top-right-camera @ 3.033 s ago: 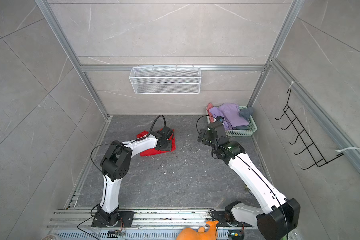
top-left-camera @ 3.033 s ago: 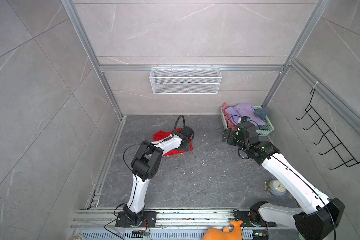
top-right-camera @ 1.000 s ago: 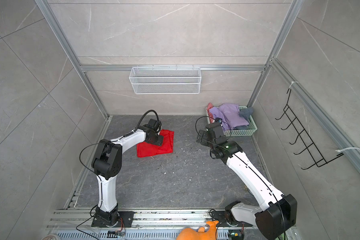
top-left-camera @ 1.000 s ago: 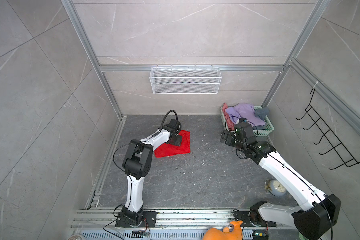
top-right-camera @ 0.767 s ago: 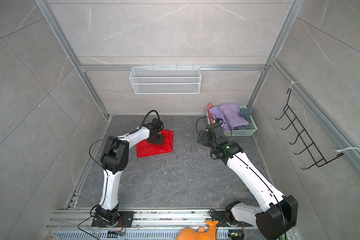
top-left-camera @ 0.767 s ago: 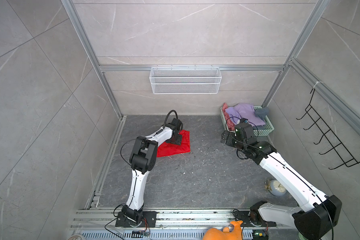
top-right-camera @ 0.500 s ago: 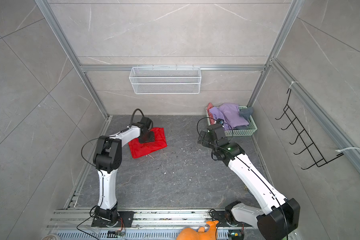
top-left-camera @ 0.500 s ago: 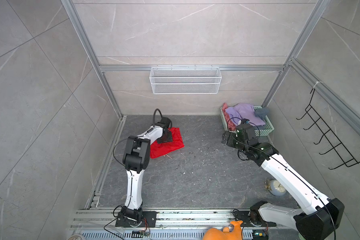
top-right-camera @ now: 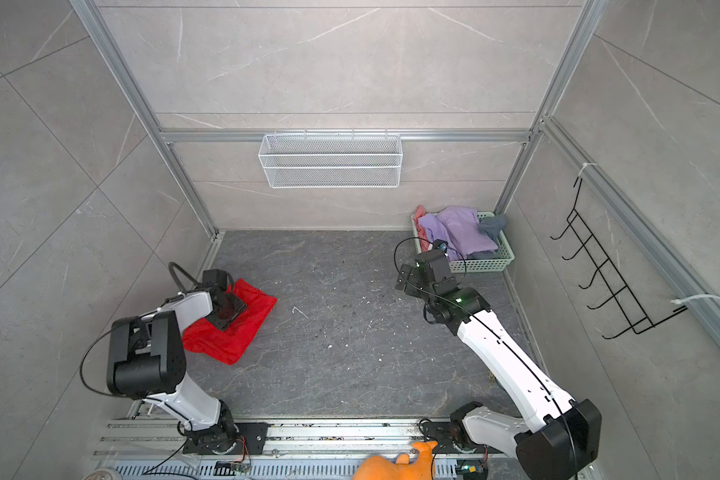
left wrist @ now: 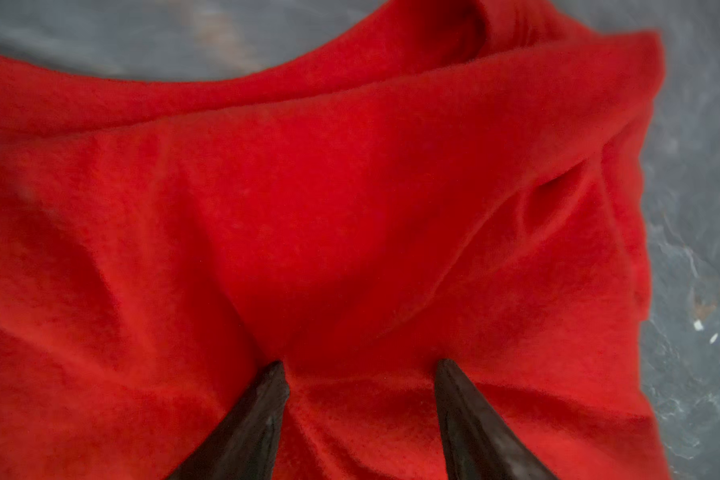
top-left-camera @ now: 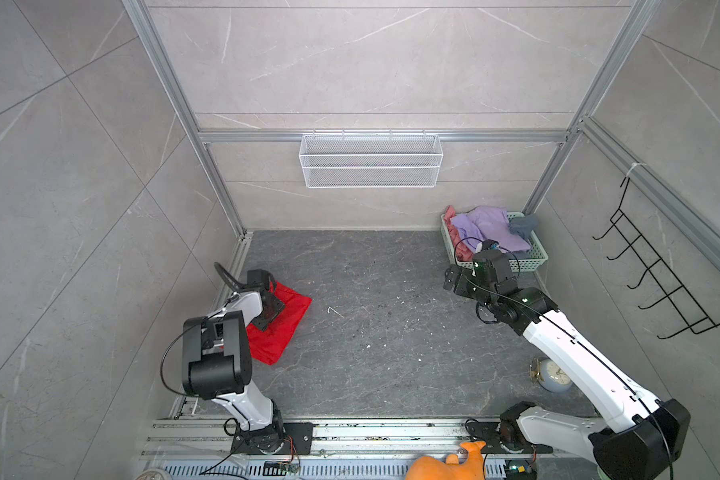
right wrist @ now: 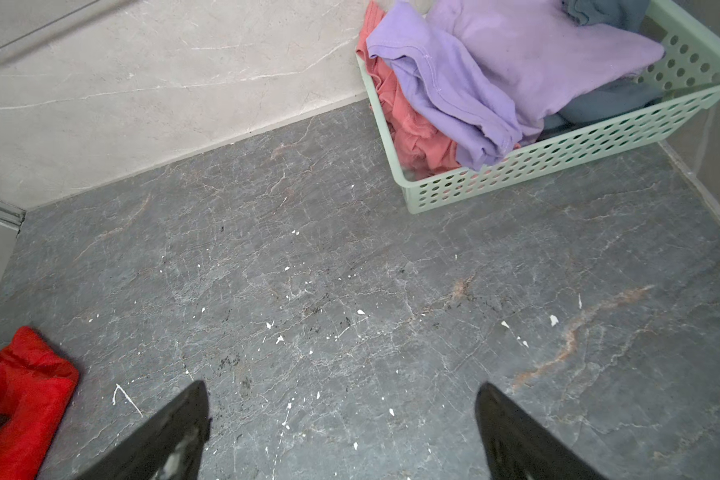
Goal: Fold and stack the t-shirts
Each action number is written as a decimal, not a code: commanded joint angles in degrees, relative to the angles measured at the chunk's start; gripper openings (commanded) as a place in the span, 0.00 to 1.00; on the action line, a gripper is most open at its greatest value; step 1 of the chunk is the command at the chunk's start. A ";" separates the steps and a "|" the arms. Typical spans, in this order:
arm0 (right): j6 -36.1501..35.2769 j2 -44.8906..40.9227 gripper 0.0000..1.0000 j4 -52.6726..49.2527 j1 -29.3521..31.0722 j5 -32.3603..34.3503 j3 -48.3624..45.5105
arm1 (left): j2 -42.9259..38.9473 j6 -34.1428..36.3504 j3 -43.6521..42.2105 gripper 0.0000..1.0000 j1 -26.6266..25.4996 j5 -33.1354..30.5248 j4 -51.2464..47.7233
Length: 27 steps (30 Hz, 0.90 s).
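Observation:
The red t-shirt [top-left-camera: 287,330] [top-right-camera: 242,330] lies folded on the grey floor near the left wall. My left gripper [top-left-camera: 272,312] [top-right-camera: 230,312] rests on top of it. In the left wrist view its fingertips [left wrist: 277,368] stand apart and press into the red cloth [left wrist: 350,208]; the gripper [left wrist: 360,365] is open. Lavender [top-left-camera: 491,228] [right wrist: 495,62], pink [right wrist: 416,137] and dark grey [top-left-camera: 524,224] t-shirts are heaped in the green basket [top-left-camera: 535,254] [right wrist: 558,153]. My right gripper [top-left-camera: 449,280] [top-right-camera: 402,280] [right wrist: 341,390] hangs open over bare floor in front of the basket, holding nothing.
A white wire basket [top-left-camera: 371,166] hangs on the back wall and a black hook rack [top-left-camera: 657,286] on the right wall. A small alarm clock [top-left-camera: 553,374] stands by the right arm. An orange plush toy [top-left-camera: 445,465] lies beyond the front rail [top-left-camera: 350,432].
My left gripper has swung left and nearer to the front, and the red t-shirt has slid and turned with it toward the left wall. The right arm has hardly moved.

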 commanded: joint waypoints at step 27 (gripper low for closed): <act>0.37 -4.83 1.00 -1.16 0.10 0.68 -2.89 | -12.09 -15.98 -12.31 0.63 14.71 -1.11 3.72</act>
